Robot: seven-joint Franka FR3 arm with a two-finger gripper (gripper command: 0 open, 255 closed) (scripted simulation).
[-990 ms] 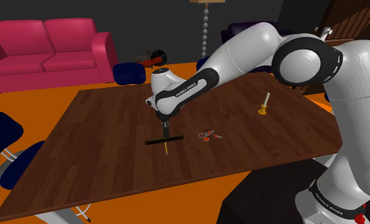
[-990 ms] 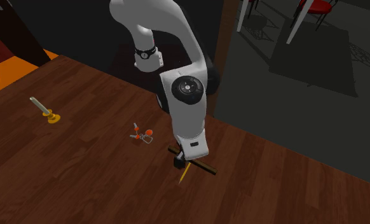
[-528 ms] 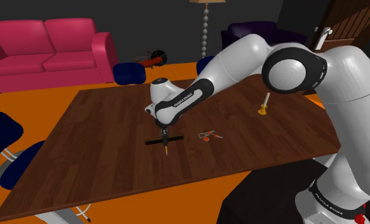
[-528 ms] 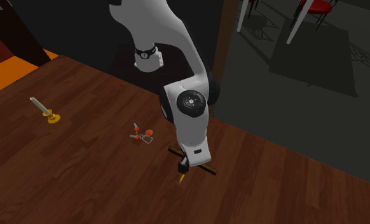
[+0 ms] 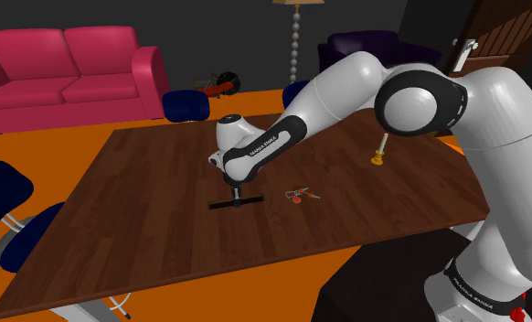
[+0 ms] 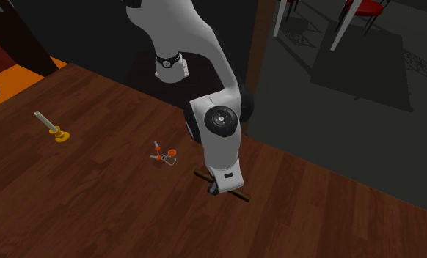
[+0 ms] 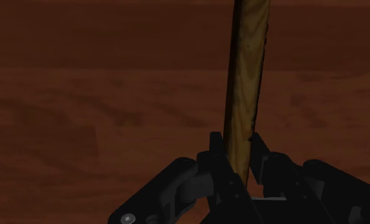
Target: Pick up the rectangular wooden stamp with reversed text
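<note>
So the gripper [image 5: 236,193] is down at the dark wood table [image 5: 136,215], fingers [image 7: 217,153] clamped on the stamp [image 7: 247,70], a thin wooden strip running straight out from between them in the wrist view. In the shoulder view the stamp [image 5: 220,204] lies flat mid-table, with a small red-orange trinket [image 5: 301,195] just at its 3 o'clock and a brass candlestick [image 5: 379,151] well off at 2 o'clock.
</note>
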